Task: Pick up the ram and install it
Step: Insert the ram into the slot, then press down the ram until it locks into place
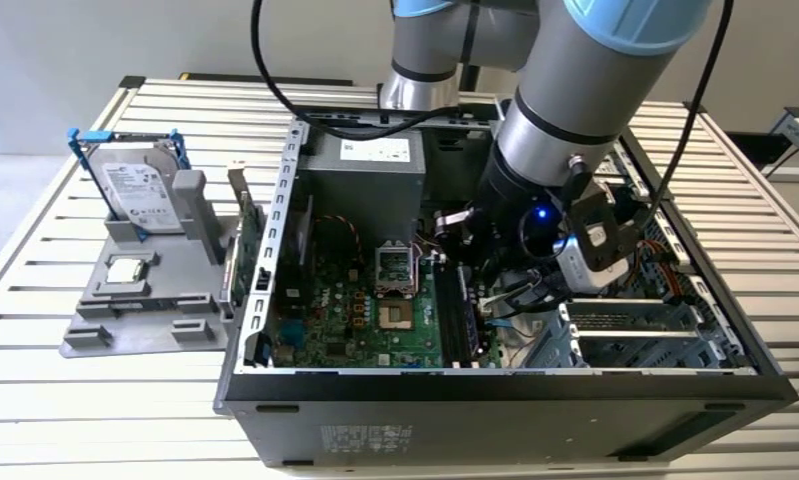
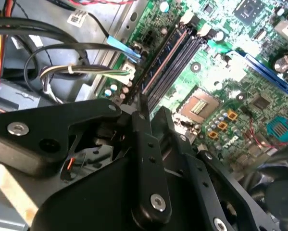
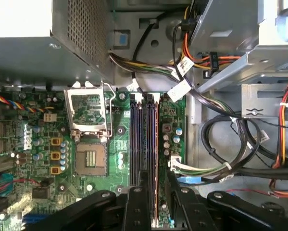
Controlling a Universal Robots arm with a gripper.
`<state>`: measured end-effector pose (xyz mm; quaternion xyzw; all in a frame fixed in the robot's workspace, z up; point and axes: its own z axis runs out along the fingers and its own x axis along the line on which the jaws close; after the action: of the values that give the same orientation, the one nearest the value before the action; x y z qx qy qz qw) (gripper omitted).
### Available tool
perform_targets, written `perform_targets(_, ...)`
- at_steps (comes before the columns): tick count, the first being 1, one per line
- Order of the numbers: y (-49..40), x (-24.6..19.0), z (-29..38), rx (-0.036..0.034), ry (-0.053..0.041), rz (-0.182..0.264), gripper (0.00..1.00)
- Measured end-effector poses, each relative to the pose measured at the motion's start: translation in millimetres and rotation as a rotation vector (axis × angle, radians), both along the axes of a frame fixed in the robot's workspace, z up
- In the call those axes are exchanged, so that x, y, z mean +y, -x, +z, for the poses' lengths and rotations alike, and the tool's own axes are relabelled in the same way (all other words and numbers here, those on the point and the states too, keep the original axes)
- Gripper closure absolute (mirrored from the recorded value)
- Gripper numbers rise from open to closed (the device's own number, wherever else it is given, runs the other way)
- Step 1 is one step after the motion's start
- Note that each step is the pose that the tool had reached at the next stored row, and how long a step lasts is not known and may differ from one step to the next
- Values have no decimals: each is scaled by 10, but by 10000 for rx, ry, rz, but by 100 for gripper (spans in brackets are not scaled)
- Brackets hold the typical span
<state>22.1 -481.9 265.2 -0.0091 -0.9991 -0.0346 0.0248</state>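
While arm reaches down into open computer case (image 1: 506,385), gripper (image 3: 153,202) sits low over motherboard (image 3: 86,192), right at memory slots (image 3: 136,139). Ram (image 3: 153,144) stands on edge in slot among them, in line with black fingers (image 3: 136,207) on either side of its near end; fingers narrowly parted, close against stick, though actual clamping cannot be told. Empty processor socket (image 3: 91,156) lies beside slots. On exterior view's left, hard drive (image 1: 143,190) stands in grey holder (image 1: 132,310) on slatted tabletop (image 1: 52,400).
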Motion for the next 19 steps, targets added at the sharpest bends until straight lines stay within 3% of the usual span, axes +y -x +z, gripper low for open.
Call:
perform_targets(5,0,0,4,1,3,0,0)
perform_targets(6,0,0,5,1,3,0,100)
perform_targets(19,0,0,28,0,3,0,100)
